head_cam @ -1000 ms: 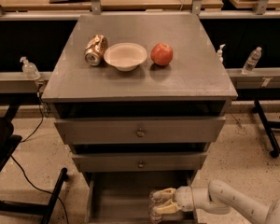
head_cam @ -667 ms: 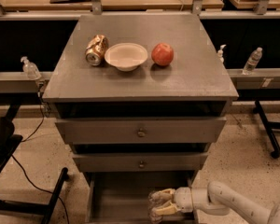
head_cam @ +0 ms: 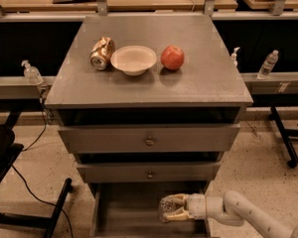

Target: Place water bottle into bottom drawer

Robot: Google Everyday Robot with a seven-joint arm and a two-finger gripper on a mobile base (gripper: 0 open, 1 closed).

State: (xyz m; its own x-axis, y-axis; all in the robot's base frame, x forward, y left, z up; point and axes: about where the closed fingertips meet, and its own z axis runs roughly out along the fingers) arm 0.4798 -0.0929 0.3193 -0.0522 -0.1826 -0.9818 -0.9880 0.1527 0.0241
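Observation:
The bottom drawer of the grey cabinet is pulled open at the bottom of the camera view, a flat grey tray. My gripper reaches in from the lower right over the drawer's right part. Its tan fingers are closed around the water bottle, a clear crinkly plastic bottle whose end pokes out to the left. The bottle is held just above the drawer floor, or on it; I cannot tell which.
On the cabinet top lie a crushed can, a white bowl and a red apple. Two upper drawers stick out slightly. Pump bottles and a small bottle stand on side rails. A black stand leg is at left.
My gripper with the bottle has stayed almost in place over the bottom drawer, shifting only slightly. Nothing else has moved.

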